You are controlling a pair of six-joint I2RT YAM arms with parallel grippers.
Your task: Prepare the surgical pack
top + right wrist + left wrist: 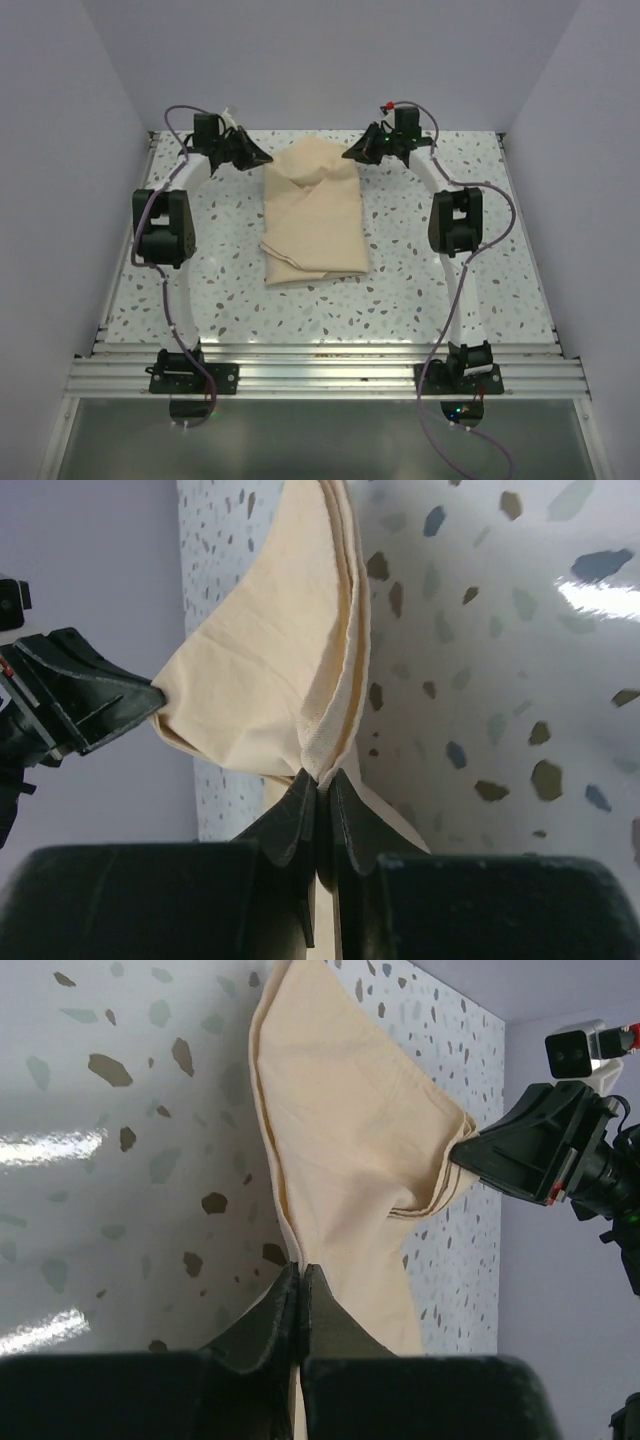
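Note:
The surgical pack is a tan cloth sheet folded into a long rectangle, lying mid-table and running from front to back. My left gripper is shut on its far left corner, and my right gripper is shut on its far right corner. In the left wrist view the pack's edge is pinched at the left gripper, with the right gripper's fingers clamped on the opposite corner. In the right wrist view bunched layers of the pack enter the right gripper.
The speckled tabletop surrounds the pack. Grey walls close in on the left, back and right. An aluminium rail carrying both arm bases runs along the near edge.

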